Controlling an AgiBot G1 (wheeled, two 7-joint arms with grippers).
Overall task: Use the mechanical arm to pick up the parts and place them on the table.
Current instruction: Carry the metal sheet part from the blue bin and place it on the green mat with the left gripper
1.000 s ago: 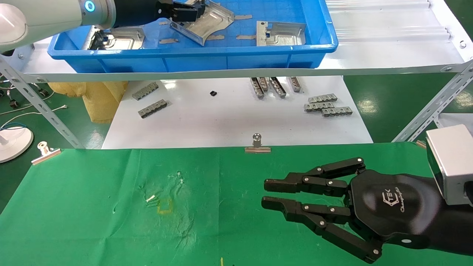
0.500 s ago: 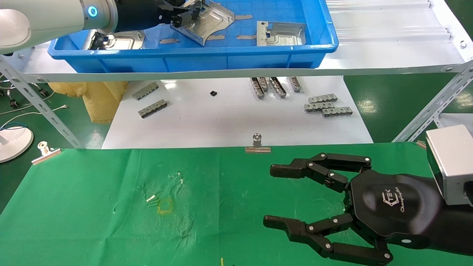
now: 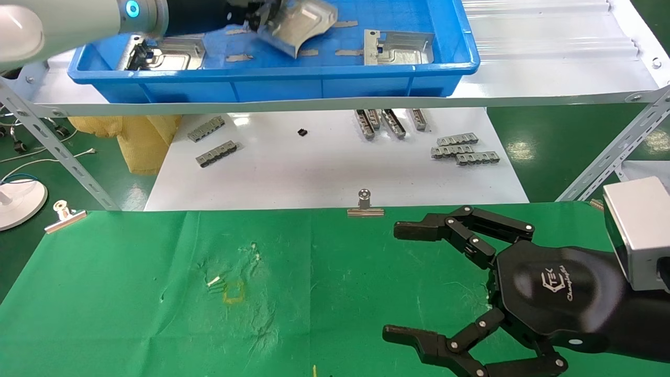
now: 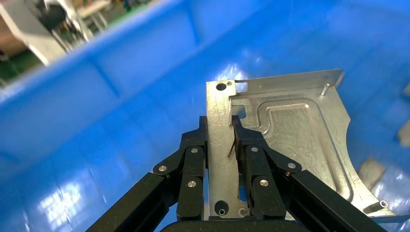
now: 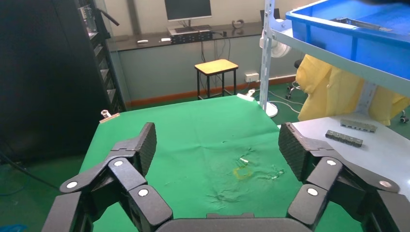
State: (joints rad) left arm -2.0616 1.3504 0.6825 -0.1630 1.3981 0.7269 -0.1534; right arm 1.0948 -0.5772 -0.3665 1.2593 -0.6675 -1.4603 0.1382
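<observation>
Below the blue bin (image 3: 272, 78) and its white shelf, the table (image 3: 131, 293) spreads widest, green cloth scuffed, a faint yellow square mark (image 3: 233, 292) near its middle. Two silver clips (image 3: 365, 203) pinch the cloth edge nearest the bin.

Between bin and green table sits a glossy white tabletop (image 3: 314, 167) with small grey ribbed strips (image 3: 463, 148) scattered on it.

Blue bin itself: long, shallow, on the shelf. Two parts lie flat on its floor, one at the end nearest the left arm (image 3: 175, 52), one toward the opposite end (image 3: 400, 47).

Right gripper (image 3: 413, 283) hovers over the green table, well apart from the bin, fingers spread wide, nothing between them.

Left gripper (image 4: 220, 145) reaches into the bin from above. Fingers drawn narrow, pads clamped on the bent-up edge of a third part (image 4: 290, 140). From the head view that held part (image 3: 298, 21) is tilted, one corner down, raised off the bin floor, between the two flat ones.

Small grey patches (image 3: 345, 52) dot the bin floor beside the held part.
</observation>
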